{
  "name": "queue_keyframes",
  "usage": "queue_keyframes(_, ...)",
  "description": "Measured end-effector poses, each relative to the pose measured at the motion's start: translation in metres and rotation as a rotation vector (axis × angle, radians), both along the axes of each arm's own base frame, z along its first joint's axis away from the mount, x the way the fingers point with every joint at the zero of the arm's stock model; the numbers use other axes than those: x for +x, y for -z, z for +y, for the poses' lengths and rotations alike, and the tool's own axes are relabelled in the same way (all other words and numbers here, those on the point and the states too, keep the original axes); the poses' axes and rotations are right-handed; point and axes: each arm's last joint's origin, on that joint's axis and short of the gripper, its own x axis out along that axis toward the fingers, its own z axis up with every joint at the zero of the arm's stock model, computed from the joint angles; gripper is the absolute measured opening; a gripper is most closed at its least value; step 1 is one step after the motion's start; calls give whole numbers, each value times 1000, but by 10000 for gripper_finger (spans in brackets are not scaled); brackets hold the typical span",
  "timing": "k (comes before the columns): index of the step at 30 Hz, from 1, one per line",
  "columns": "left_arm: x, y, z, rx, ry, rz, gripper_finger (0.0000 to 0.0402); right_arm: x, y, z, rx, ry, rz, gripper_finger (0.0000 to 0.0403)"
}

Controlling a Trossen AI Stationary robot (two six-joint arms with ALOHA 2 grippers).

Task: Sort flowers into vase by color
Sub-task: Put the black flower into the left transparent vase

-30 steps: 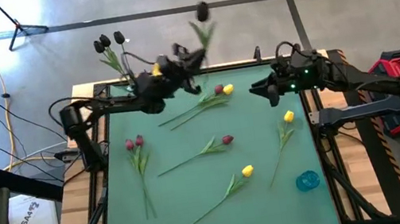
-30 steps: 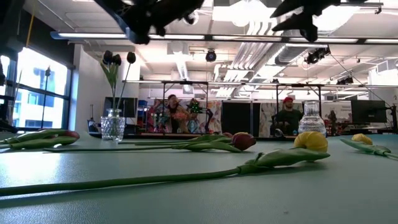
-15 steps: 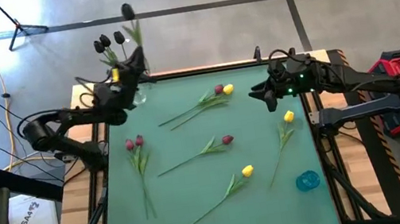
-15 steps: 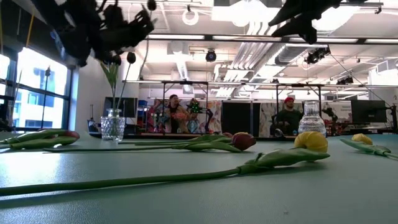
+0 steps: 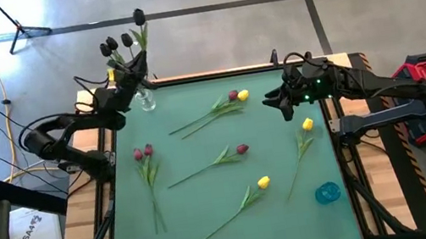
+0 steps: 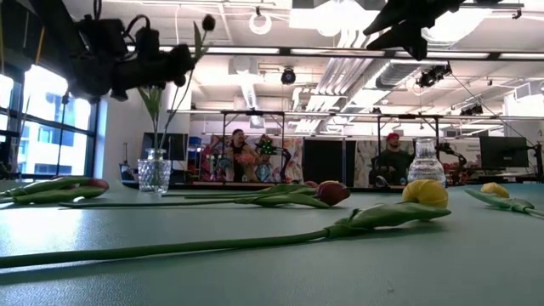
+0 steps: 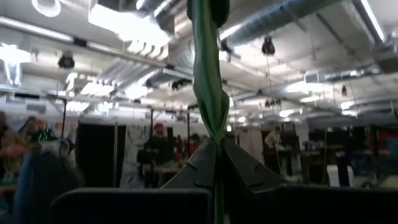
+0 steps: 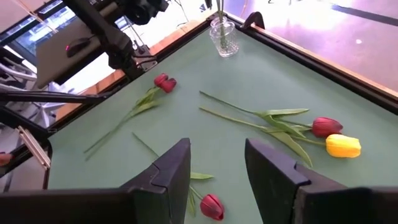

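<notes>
Black tulip (image 5: 138, 16) on a thin green stem stands upright in the left gripper (image 5: 128, 79), whose fingers are pinched together on the stem, right over the glass vase (image 5: 146, 103) at the far left corner of the worktop (image 5: 210, 210). That vase already carries three black heads (image 5: 116, 43). The remaining flowers lie flat across the worktop: a red pair (image 5: 143, 153) near the left edge, a red and yellow pair (image 5: 237, 96) toward the far edge, a single red (image 5: 241, 148) in the middle, and yellow ones (image 5: 306, 124) (image 5: 263, 183) nearer the right edge. The right gripper (image 5: 279, 100) hovers, fingers apart and empty, near the far right corner. Such stems look light, limp and easily crushed, so a gentle hold low on the stem, below the leaves, likely suits best.
</notes>
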Motion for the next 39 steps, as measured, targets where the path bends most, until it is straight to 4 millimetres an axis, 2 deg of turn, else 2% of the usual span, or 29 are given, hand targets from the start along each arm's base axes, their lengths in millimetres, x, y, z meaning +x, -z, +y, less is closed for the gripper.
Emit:
queue_keyframes(5, -13, 33, -2, -108, -36, 80, 0, 0, 0, 0, -31, -16, 8, 141)
queue_keyframes(7, -18, 40, -4, -134, -62, 94, 0, 0, 0, 0, -36, -18, 8, 141)
queue_keyframes(11, -24, 42, -2, -138, -97, 103, 0, 0, -1, 0, -55, -27, 4, 141)
queue_keyframes(16, -21, 32, 2, -132, -71, 36, 0, 3, -6, -1, -105, -40, -48, 141)
queue_keyframes(19, -12, 16, -1, -164, 87, -96, 0, 5, -11, -2, -163, -42, -91, 142)
queue_keyframes(22, 2, 2, -6, -205, 321, -183, 0, 9, -16, -6, -164, 45, -148, 142)
queue_keyframes(24, 15, -3, -12, -224, 451, -174, 0, 17, -15, -12, -113, 78, -192, 142)
queue_keyframes(27, 36, -7, -24, -260, 590, -122, 0, 40, -8, -23, -20, 22, -249, 142)
queue_keyframes(32, 65, -14, -48, -242, 730, -45, 0, 75, 0, -35, -1, -21, -373, 142)
queue_keyframes(39, 84, -10, -74, -270, 831, 14, 0, 80, -18, -41, -62, -60, -591, 142)
